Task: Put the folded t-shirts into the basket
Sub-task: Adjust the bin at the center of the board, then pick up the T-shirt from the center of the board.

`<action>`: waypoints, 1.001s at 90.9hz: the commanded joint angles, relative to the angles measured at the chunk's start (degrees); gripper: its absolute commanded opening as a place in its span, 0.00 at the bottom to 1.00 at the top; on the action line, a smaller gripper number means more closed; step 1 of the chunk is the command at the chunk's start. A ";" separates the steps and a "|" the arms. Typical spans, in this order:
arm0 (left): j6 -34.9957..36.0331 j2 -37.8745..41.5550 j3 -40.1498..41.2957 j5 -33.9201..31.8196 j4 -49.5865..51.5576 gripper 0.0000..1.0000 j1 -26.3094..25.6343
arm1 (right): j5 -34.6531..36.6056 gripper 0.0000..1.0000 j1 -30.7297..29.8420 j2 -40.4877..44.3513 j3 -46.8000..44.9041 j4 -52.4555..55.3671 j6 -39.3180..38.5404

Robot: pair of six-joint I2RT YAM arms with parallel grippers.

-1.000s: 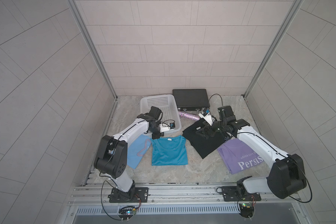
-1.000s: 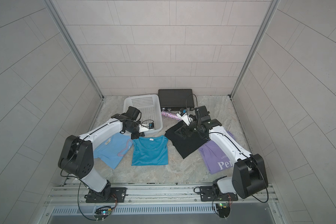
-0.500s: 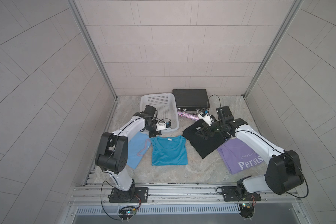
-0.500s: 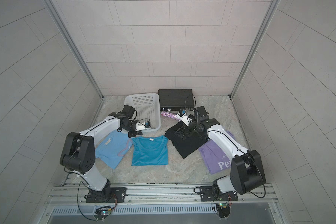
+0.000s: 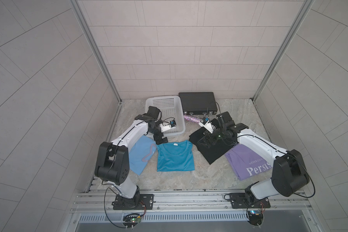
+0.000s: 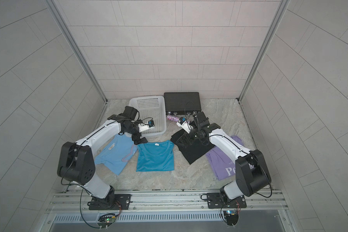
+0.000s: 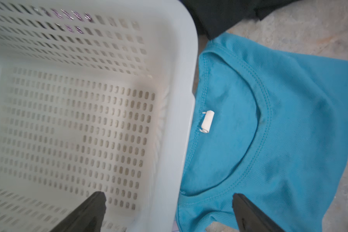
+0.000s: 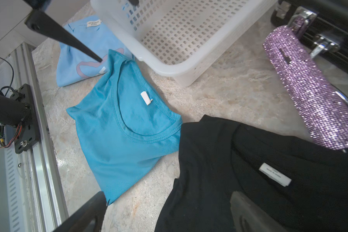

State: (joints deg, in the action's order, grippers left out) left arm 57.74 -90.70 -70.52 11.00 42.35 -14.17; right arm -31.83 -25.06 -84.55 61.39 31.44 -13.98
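Light blue shirt (image 5: 139,156) lies flat on the tabletop (image 5: 189,180), partly under the left arm. Left tool (image 7: 167,197) was pinched shut a second ago; now the jaws are wide apart and hold nothing. The wrist view shows them straddling the near rim of the basket (image 5: 162,97), one jaw inside and one over the teal shirt (image 5: 175,158). This reads as letting go of the rim, so basket positioning looks done. The basket is empty, with the teal collar just beside it. Black shirt (image 5: 215,152) is next, its corner near the teal sleeve. Right tool (image 8: 169,194) is wide open as before, empty, low over the black shirt's collar end. Lavender shirt (image 5: 247,162) is farthest right, partly under the right arm. All four shirts are on the tabletop and none is in the basket. Packing is not started, and the first grab is probably teal or black.
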 commanded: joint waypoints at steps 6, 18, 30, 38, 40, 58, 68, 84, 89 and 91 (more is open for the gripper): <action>-13.84 9.93 3.09 -2.98 2.26 1.00 1.14 | 4.22 1.00 -5.98 0.64 -0.63 1.46 -4.12; -15.80 18.63 8.33 -0.88 6.87 0.97 1.14 | 11.07 0.99 -13.43 0.55 -1.49 1.83 -8.06; -16.35 24.36 15.09 -0.70 9.30 0.94 0.25 | 10.93 0.99 -16.87 0.27 -1.39 2.50 -8.69; -14.62 25.93 18.76 -2.54 9.57 0.93 -0.03 | 10.79 0.97 -17.04 -1.36 -0.37 3.63 -8.65; -14.75 25.99 19.15 -3.74 8.97 0.93 0.10 | 11.68 0.97 -17.04 -2.07 -0.01 3.63 -7.98; -13.94 24.85 21.77 -7.42 7.92 0.92 0.01 | 9.58 0.93 -17.14 -6.83 1.94 5.51 -6.79; -12.58 25.45 23.75 -10.24 5.96 0.92 0.04 | 4.14 0.94 -13.82 -9.88 3.82 9.65 -7.99; -12.78 25.11 23.86 -9.50 5.55 0.92 -0.07 | 0.35 0.94 -9.96 -15.61 6.19 16.19 -11.10; -13.18 24.52 23.78 -8.76 5.26 0.92 -0.18 | 0.62 0.94 -9.64 -16.34 6.23 16.26 -11.27; -13.52 24.21 23.68 -8.36 5.28 0.91 -0.20 | 0.63 0.94 -9.48 -16.58 6.25 16.28 -11.28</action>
State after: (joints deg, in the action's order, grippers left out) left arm 44.42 -65.93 -47.09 1.39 48.21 -14.02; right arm -28.73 -34.63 -99.92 66.98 43.46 -23.20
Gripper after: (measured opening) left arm 0.916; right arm 0.938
